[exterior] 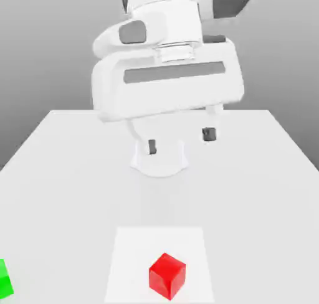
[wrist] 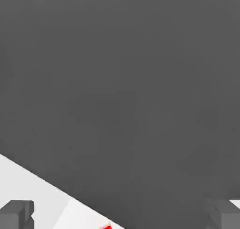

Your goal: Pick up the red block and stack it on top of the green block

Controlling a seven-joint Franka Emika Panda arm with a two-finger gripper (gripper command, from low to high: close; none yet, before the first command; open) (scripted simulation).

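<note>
The red block (exterior: pixel 167 276) rests on a pale square patch of the white table (exterior: pixel 75 172), near the front edge of the exterior view. A corner of the red block (wrist: pixel 107 226) also peeks into the hand view. The green block (exterior: pixel 4 280) sits at the exterior view's far left, cut off by the frame edge. My gripper (exterior: pixel 180 141) hangs high above the table, well behind the red block, open with nothing between its two dark fingertips (exterior: pixel 152 147). In the hand view my gripper (wrist: pixel 122 214) shows its fingers (wrist: pixel 17 214) spread far apart.
The white arm's base (exterior: pixel 159 159) stands on the table behind the blocks. The large white hand body (exterior: pixel 168 78) looms over the table's middle. Grey background lies beyond the table edge.
</note>
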